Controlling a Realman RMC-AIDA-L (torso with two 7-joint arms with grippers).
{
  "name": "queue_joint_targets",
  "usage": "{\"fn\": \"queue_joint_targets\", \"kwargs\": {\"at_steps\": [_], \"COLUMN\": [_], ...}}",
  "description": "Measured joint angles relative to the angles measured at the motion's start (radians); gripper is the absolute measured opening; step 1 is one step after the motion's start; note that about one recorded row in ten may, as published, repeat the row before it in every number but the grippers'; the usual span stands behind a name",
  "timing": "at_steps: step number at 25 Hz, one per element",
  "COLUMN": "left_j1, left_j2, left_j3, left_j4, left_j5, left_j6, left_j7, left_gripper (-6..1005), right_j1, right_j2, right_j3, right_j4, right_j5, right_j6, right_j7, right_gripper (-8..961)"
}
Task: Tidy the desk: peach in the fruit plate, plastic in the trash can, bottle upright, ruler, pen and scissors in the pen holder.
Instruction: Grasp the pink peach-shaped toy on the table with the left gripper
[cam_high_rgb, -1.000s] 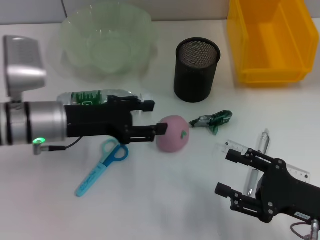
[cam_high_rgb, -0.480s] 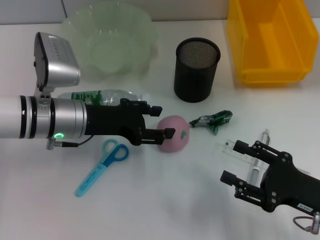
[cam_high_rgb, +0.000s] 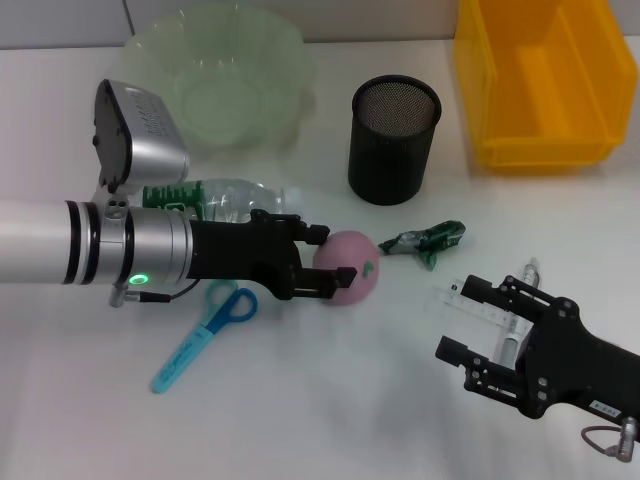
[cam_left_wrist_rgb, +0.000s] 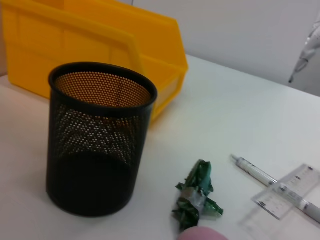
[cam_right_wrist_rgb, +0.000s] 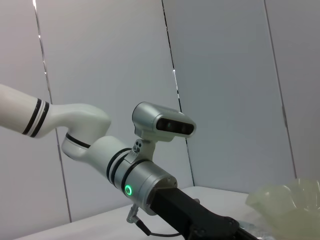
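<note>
Your left gripper (cam_high_rgb: 325, 257) sits at the middle of the desk with its fingers spread wide, one on each side of the peach (cam_high_rgb: 350, 267). The peach lies between the tips at their 3 o'clock end; you cannot tell whether the pads touch it yet, and nothing is clamped.

From the peach, the crumpled green plastic (cam_high_rgb: 424, 240) lies near at 2 o'clock, the black mesh pen holder (cam_high_rgb: 394, 138) stands at 12 o'clock, and the pale green fruit plate (cam_high_rgb: 215, 80) is at 10 o'clock. The bottle (cam_high_rgb: 215, 196) lies on its side at 10 o'clock beside the arm; its green label carries print too small to read. The blue scissors (cam_high_rgb: 205, 336) lie at 8 o'clock.

Your right gripper (cam_high_rgb: 478, 325) hovers at the peach's 4 o'clock with fingers apart and empty, over the clear ruler (cam_high_rgb: 478, 302) and the pen (cam_high_rgb: 523, 286). The ruler's markings are not legible.
</note>
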Motion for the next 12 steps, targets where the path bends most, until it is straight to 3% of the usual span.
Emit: {"fn": "queue_joint_targets", "kwargs": {"at_steps": [12], "left_j1": [-0.012], "left_j2": [0.0], "left_j3": [0.058], "left_j4": [-0.044], "left_j5": [-0.067], "left_j6": [-0.063], "left_j7": [0.008], "left_gripper": [669], "right_j1": [0.005], "right_j2": [0.0], "right_j3": [0.0], "right_j4": [0.014], "right_j5": [0.001], "right_j6": [0.001], "right_j7": [0.002], "right_gripper": [734]}}
